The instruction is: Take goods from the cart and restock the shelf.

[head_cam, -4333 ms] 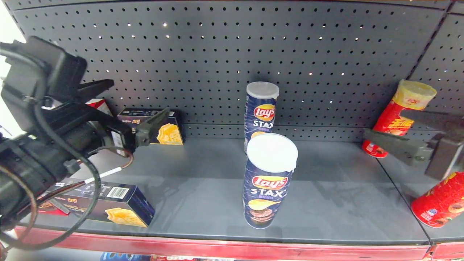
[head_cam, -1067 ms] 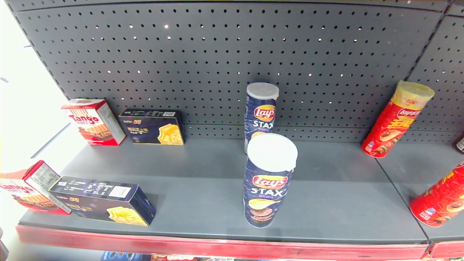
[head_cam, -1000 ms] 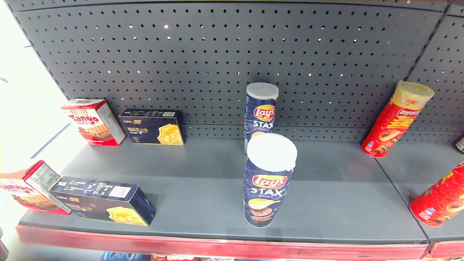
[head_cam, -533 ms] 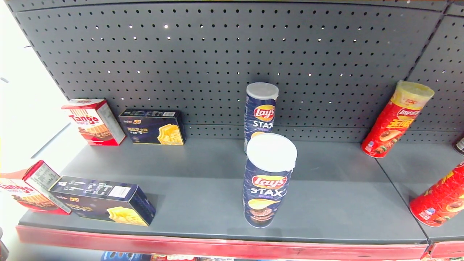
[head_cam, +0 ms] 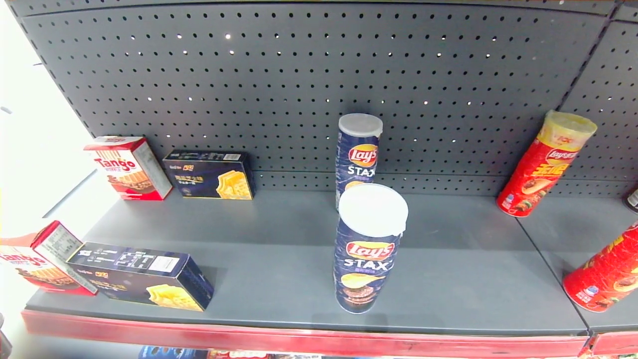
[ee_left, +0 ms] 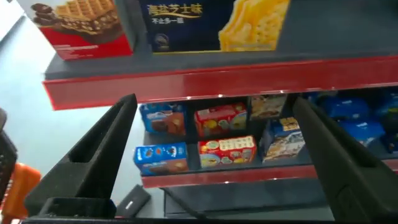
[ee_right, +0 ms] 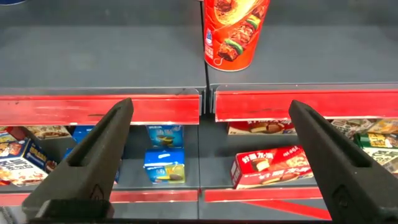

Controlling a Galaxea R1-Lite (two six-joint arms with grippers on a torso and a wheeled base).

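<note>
- A few seconds back both arms were up over the shelf (head_cam: 279, 259). They have since pulled out, and in the last second nothing on it has stirred.
- The goods sit where they were put. A dark blue cracker box (head_cam: 142, 281) lies at the front left, just beside a red wafer box (head_cam: 35, 259). The front blue chip can (head_cam: 369, 249) stands upright directly ahead of the rear blue chip can (head_cam: 358, 152).
- I'd judge that one round of stocking is finished, so the next job is to fetch more from the cart. The broad bare stretch of shelf left of the cans has room for it.
- The left gripper (ee_left: 211, 168) hangs lower than the shelf's red front lip (ee_left: 217, 81) and faces it. Its jaws are spread wide with nothing between them.
- The right gripper (ee_right: 208, 165) sits low in front of the lip too, below a red chip can (ee_right: 235, 31) that stands near the edge. Its jaws are also fully apart and empty.
</note>
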